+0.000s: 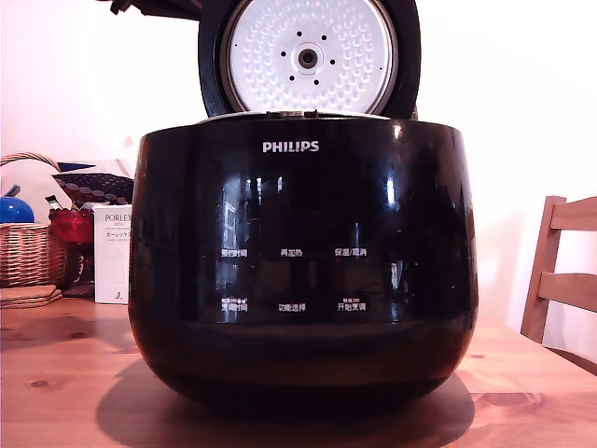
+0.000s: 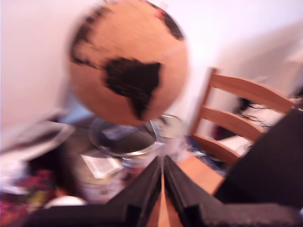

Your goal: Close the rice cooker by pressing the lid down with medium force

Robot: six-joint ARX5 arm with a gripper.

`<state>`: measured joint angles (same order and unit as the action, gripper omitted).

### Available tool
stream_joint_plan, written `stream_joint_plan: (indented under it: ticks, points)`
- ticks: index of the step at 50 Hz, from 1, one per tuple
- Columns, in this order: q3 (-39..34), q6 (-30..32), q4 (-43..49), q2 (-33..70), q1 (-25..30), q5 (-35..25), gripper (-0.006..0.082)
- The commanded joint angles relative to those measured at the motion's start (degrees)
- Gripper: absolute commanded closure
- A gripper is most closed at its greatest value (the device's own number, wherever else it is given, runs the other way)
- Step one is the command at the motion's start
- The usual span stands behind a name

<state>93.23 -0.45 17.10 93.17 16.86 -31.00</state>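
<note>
The rice cooker (image 1: pixel 303 266) fills the centre of the exterior view, standing on the wooden desk (image 1: pixel 65 373). Its lid (image 1: pixel 308 56) stands upright at the top centre of that frame, dimpled inner plate facing the camera, so the cooker is fully open. A chair (image 1: pixel 560 275) shows at the right edge and a basket (image 1: pixel 28 247) at the left. In the blurred wrist view the end effector (image 2: pixel 162 175), lower centre, has its fingers clenched with nothing between them, facing a globe (image 2: pixel 128 61). Pressing seems not yet begun; next, I judge, the arm must reach the lid's back and push it forward and down.
</note>
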Motion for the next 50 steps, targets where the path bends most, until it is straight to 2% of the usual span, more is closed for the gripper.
stream_joint_plan:
  ticks: [1,16,26,38,50]
  points:
    - [0.35,-1.14,-0.70,1.33,1.03,-1.01,0.0791]
    - [0.39,-3.06,1.09,1.33,1.60,-4.39,0.0791]
    - [0.66,-5.01,3.80,1.33,1.70,-10.54,0.0791]
    - [2.36,-5.55,13.16,1.33,1.90,-18.58,0.0791]
    - [2.91,-3.87,21.22,1.33,3.56,-21.42,0.0791]
